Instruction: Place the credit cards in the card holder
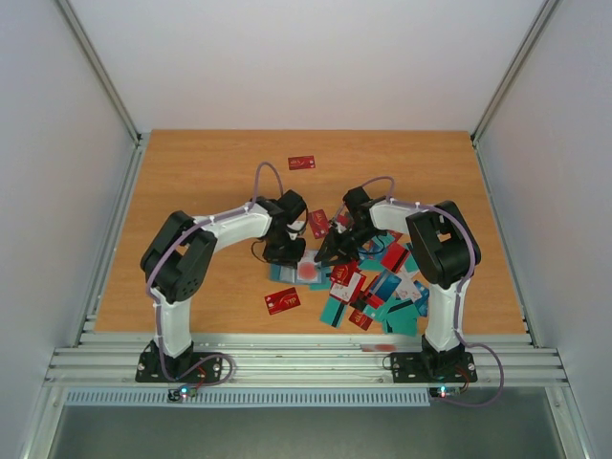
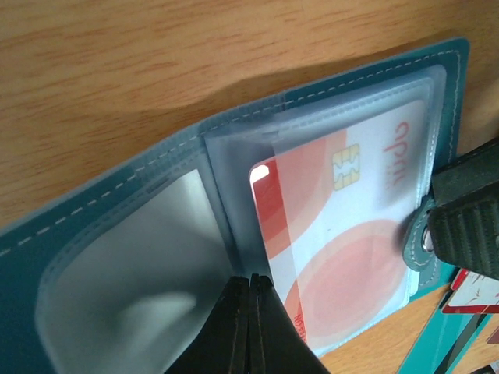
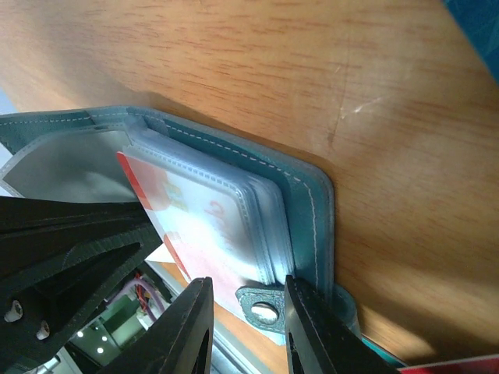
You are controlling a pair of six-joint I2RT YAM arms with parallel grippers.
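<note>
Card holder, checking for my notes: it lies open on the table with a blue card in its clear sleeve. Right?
Not blue: the left wrist view shows a white card with red circles in the clear sleeve of the open card holder.

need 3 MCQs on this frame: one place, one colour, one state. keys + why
1. Where does the loose card pile lie relative to the card holder?
A. to its left
B. to its right
C. beyond it, far from the arms

2. The card in the holder's clear sleeve is:
A. solid blue
B. black
C. white with red circles

3. The card holder is:
A. folded shut
B. open, flat on the table
C. standing on edge

Key:
1 B, the top view shows the pile to the holder's right.
2 C, the left wrist view shows the card through the sleeve.
3 B, both wrist views show its inner pockets exposed.
</note>
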